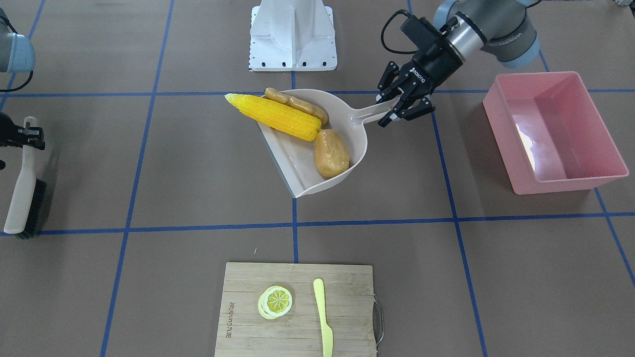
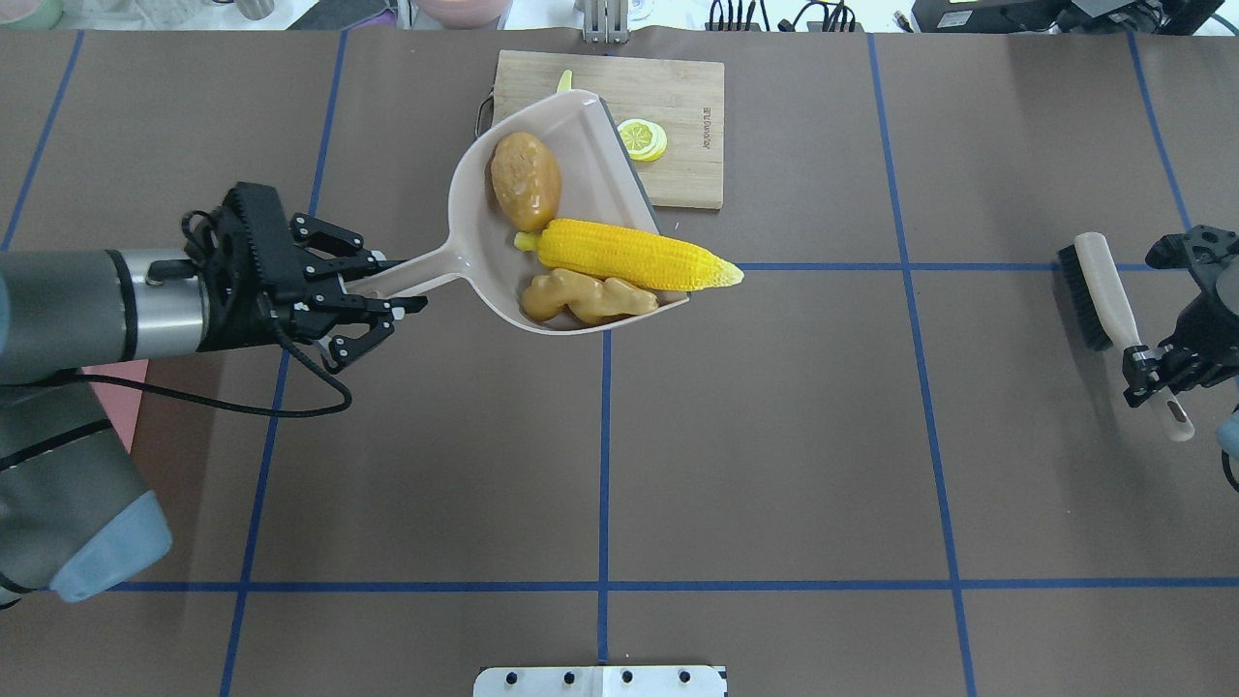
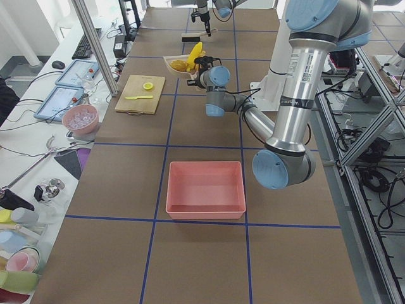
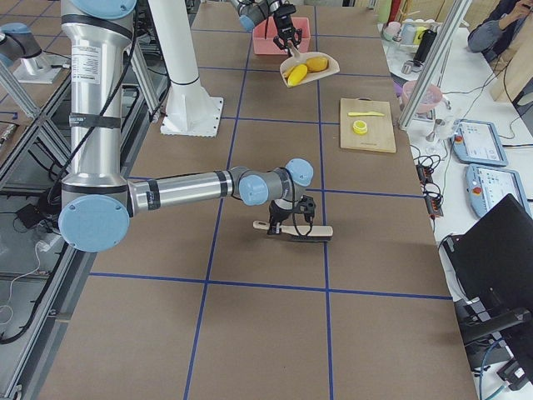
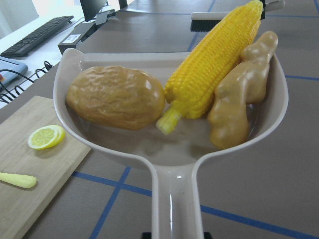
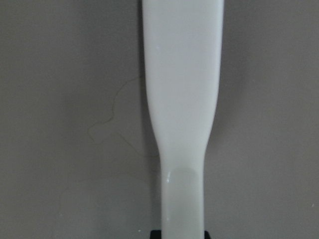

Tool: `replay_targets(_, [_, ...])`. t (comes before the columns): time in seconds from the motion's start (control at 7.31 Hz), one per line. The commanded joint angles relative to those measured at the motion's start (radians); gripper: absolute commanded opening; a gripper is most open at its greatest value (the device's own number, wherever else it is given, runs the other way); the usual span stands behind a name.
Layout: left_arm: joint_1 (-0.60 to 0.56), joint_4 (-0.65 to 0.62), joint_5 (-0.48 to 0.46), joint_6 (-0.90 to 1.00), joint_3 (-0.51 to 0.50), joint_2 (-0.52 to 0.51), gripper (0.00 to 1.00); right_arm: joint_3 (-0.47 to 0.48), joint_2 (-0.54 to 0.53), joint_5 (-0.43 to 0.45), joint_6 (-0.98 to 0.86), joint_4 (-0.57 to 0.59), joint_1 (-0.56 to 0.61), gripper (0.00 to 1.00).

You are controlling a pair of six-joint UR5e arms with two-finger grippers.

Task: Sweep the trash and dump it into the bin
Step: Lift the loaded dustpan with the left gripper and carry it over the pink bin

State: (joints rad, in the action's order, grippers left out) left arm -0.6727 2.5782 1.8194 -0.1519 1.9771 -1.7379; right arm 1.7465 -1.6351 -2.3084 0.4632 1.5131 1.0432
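Checking the trash first: where does it sit?

– All three pieces are in the dustpan [image 1: 292, 164], mid frame in the front-facing view. The corn cob [image 1: 278, 115] lies lengthways, stalk end toward the handle, pointed tip hanging out past the open lip. The ginger root [image 1: 297, 104] is pressed alongside it on the upper side. The potato [image 1: 331, 152] sits just beside the stalk end, by the lower wall. The pan looks raised off the table [image 1: 198, 173]. In the overhead view it overlaps a corner of the cutting board [image 2: 687, 145].

Who has the pan?

– Left jaws, clamped on the handle's end. The handle runs to the upper right and the mouth faces lower left.

And the bin?

– The pink bin [image 1: 570, 184] is at the right of frame, apart from the pan. It lies beyond the left wrist, on the handle side, so the mouth points away from it. My reading is that the dump turns on that. The pan must travel right, then swing or tip until the lip clears the near rim. The left arm is much the nearer.

Hazard?

– The overhanging cob. I judge it goes first if the lip dips early.

Other arm?

– It's at the far left edge, well apart. Right jaws are pinched on the handle of the brush [image 1: 22, 188].
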Motion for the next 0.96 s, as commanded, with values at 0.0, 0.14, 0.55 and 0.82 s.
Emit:
replay_targets(0.0, [-0.030, -0.101, -0.003, 0.002, 0.174, 0.118, 0.00, -0.001, 0.001, 0.001, 0.000, -0.001, -0.002, 0.27])
replay_targets(0.14, [-0.054, -0.127, -0.003, 0.002, 0.218, 0.158, 0.00, -0.001, 0.001, 0.001, 0.000, 0.001, -0.002, 0.28])
replay_targets(0.55, [-0.120, -0.176, 0.001, -0.008, 0.334, 0.300, 0.00, -0.002, 0.001, 0.001, -0.001, -0.004, -0.006, 0.83])
replay_targets(0.82, [-0.146, -0.082, 0.001, -0.017, 0.356, 0.427, 0.00, -0.004, 0.001, 0.001, -0.003, -0.007, -0.006, 1.00])
